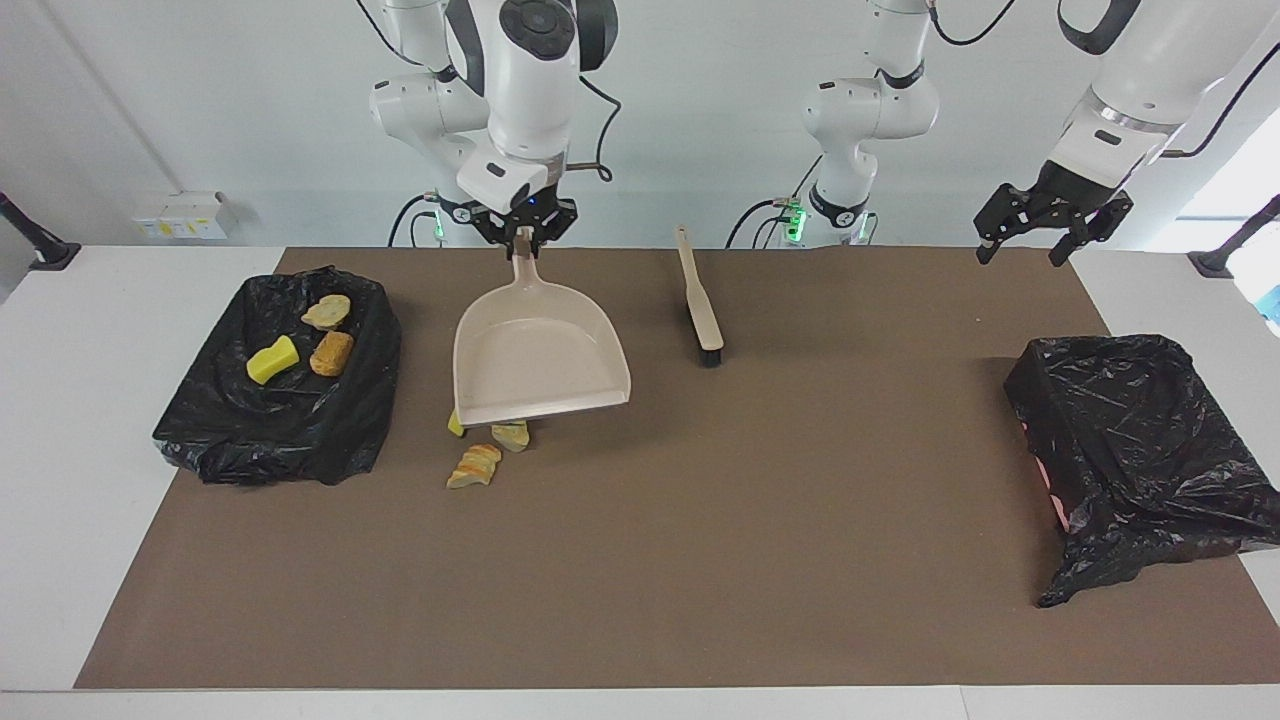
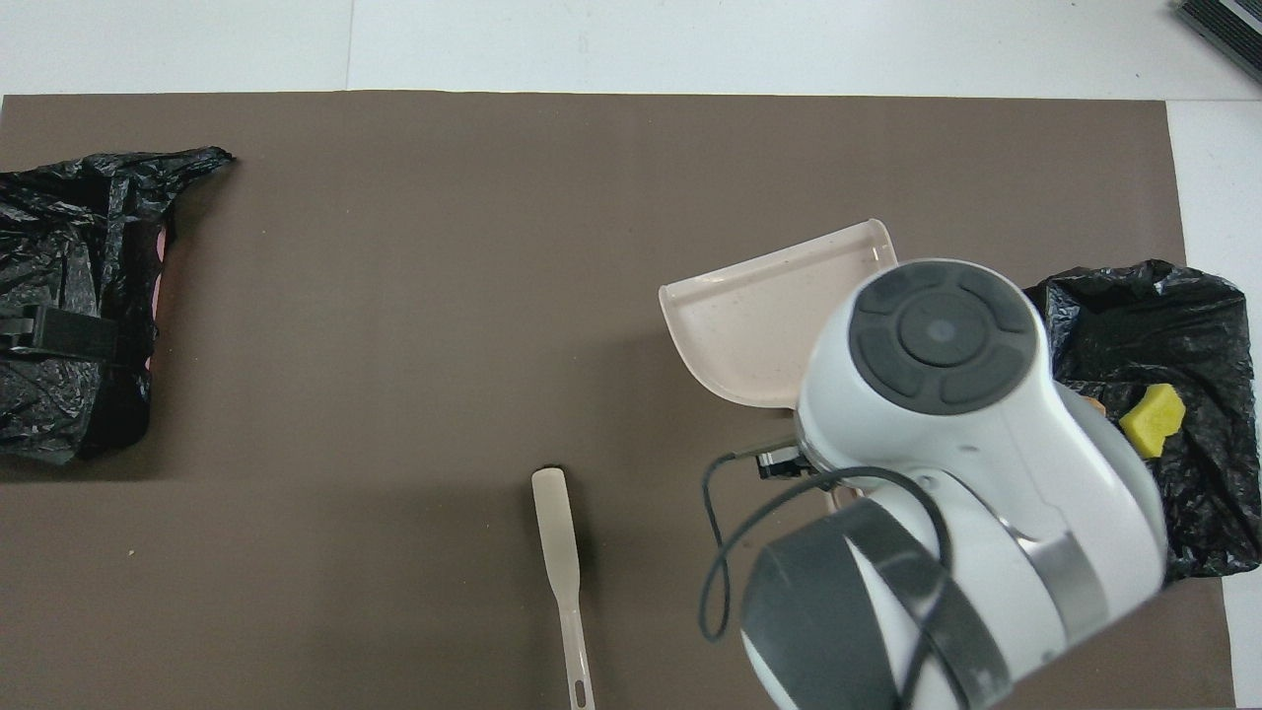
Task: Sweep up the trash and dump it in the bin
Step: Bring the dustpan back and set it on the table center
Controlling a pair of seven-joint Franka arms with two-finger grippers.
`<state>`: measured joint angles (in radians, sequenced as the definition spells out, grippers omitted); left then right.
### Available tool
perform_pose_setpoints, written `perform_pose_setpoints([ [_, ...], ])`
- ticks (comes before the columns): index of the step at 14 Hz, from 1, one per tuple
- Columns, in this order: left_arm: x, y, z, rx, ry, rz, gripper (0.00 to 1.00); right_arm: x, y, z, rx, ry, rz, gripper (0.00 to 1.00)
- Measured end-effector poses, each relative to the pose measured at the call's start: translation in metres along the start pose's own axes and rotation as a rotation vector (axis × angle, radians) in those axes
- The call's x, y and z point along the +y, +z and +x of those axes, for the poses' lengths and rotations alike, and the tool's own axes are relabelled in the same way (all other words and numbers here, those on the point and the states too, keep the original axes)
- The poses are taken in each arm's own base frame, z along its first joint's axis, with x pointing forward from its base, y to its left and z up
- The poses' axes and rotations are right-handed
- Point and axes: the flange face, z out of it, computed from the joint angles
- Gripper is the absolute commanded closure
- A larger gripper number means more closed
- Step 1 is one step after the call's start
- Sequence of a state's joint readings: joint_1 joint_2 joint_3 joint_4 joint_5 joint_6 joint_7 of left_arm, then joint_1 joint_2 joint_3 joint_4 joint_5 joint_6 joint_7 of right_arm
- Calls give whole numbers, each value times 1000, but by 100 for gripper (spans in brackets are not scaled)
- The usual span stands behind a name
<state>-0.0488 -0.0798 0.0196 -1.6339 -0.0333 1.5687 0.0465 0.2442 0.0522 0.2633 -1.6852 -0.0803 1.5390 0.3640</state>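
Observation:
My right gripper [image 1: 523, 236] is shut on the handle of the beige dustpan [image 1: 540, 360], which hangs roughly level well above the mat with its mouth pointing away from the robots. In the overhead view the arm covers part of the dustpan [image 2: 769, 316]. The pan's front edge hides part of a small pile of trash on the mat: a striped tan lump [image 1: 475, 465], a tan scrap [image 1: 510, 435] and a yellow sliver [image 1: 456, 425]. The black-bagged bin [image 1: 230, 440] at the right arm's end holds a yellow wedge [image 1: 271, 360] and two brown lumps [image 1: 330, 352]. My left gripper [image 1: 1020, 250] waits open in the air.
The beige brush [image 1: 700, 300] lies on the brown mat near the robots, bristles pointing away from them, and shows in the overhead view as brush [image 2: 562, 552]. A second black-bagged bin [image 1: 1130, 450] stands at the left arm's end.

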Motion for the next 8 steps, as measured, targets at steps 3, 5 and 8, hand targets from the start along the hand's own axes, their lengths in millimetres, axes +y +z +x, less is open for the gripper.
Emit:
perform_pose_setpoints([
  [3, 5, 2, -1, -7, 24, 2, 0, -41, 11, 58, 66, 65, 93, 100],
  [5, 6, 5, -6, -14, 30, 2, 0, -54, 22, 83, 94, 103, 151, 100],
  [8, 8, 5, -11, -15, 37, 2, 0, -105, 48, 102, 93, 147, 183, 100],
])
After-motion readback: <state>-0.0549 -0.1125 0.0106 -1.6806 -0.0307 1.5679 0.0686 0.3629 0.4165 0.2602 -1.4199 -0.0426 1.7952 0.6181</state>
